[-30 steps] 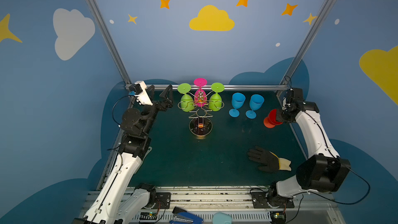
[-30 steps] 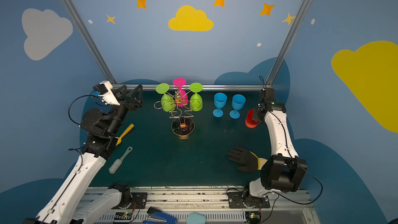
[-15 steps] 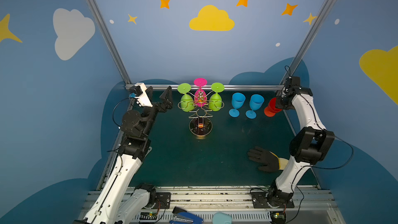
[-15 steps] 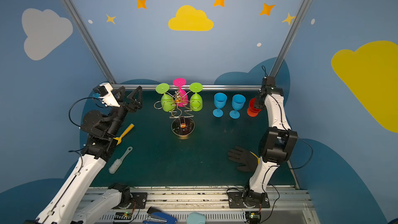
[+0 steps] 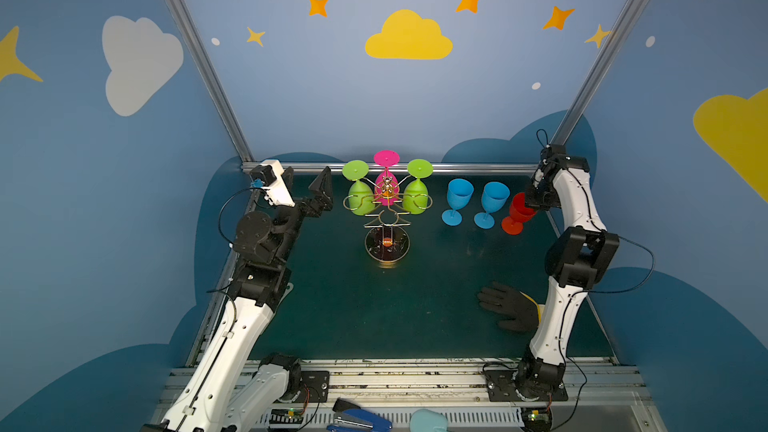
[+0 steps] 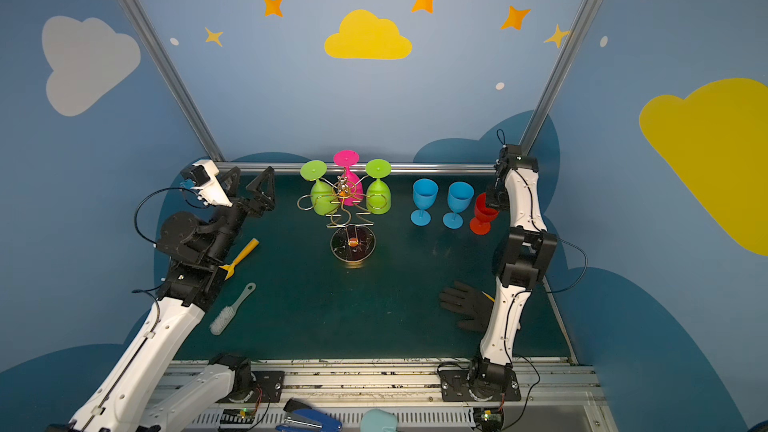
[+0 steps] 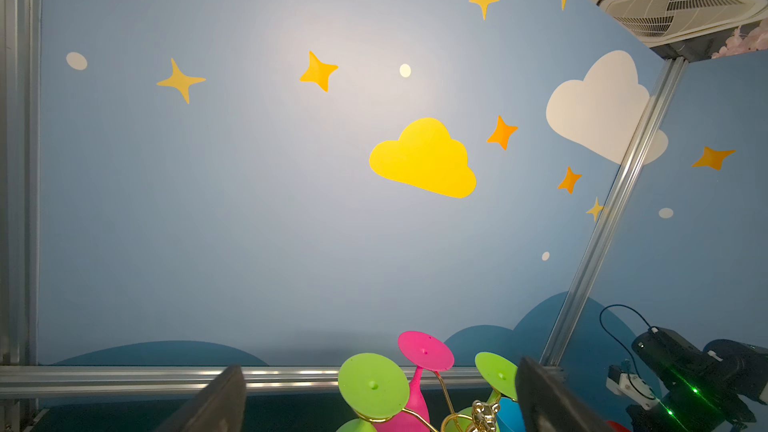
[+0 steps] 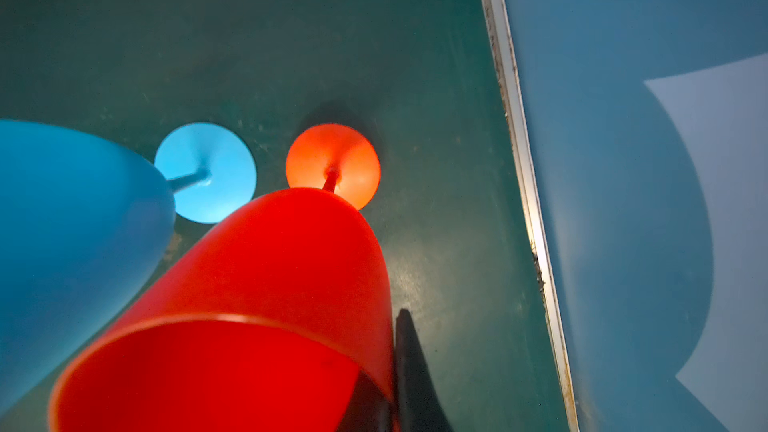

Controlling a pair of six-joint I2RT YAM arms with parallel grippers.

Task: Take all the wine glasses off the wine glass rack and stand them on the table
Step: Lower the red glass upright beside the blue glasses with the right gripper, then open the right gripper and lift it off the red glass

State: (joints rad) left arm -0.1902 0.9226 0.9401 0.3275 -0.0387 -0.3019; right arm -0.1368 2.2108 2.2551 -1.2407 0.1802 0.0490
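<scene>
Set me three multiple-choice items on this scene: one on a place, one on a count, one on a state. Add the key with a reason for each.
1. Where is the red glass?
A. Hanging on the wine glass rack
B. Left of the rack
C. Right of the two blue glasses

2. How many glasses hang upside down on the rack?
A. One
B. Three
C. Five

3. How is the left gripper?
A. Open, holding nothing
B. Shut on a blue glass
C. Shut on the rack's post

Key:
1 C: both top views show it just right of the blue pair.
2 B: two green glasses and a pink glass hang there.
3 A: its fingers stand wide apart with nothing between them.
</scene>
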